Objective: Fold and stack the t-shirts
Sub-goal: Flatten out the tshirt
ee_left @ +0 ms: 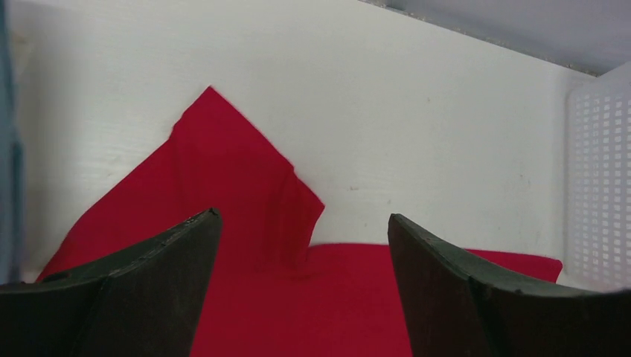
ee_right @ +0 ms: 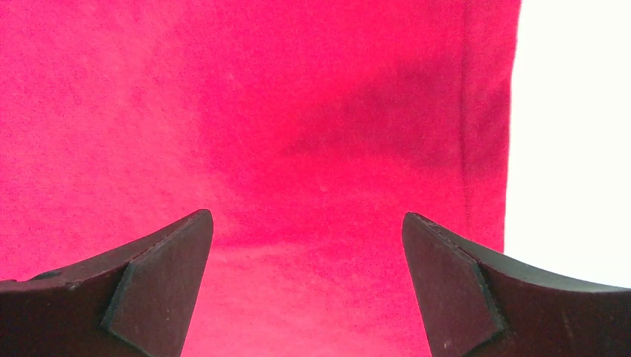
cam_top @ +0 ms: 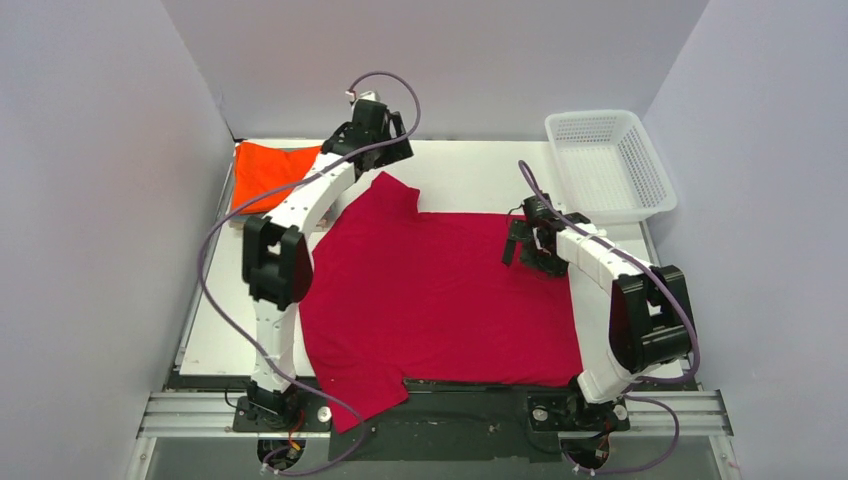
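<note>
**Item:** red t-shirt (cam_top: 440,290), spread flat at the middle of the bench (cam_top: 470,165), one layer, not yet folded.

**Lie:** long axis runs left to right. Sleeves sit at the far-left and near-left corners, so the neck likely points left, though the left arm hides it. The hem points right. The near sleeve hangs over the bench's front edge.

**Other stock:** orange t-shirt (cam_top: 268,172), folded, at the far-left corner. Basket (cam_top: 590,116) at the far right.

**Left fingers** (ee_left: 149,282): spread apart, holding nothing, above the far sleeve (ee_left: 223,178).

**Right fingers** (ee_right: 149,290): spread apart, holding nothing, above the cloth just inside the hem.

**Step in hand, as judged:** take hold of the far edge for a first lengthwise fold.

**Handling advice:** Close low on the cloth at both ends together. Lift evenly and keep the edge taut between the two holds. Carry it toward the near side without dragging the body askew.
</note>
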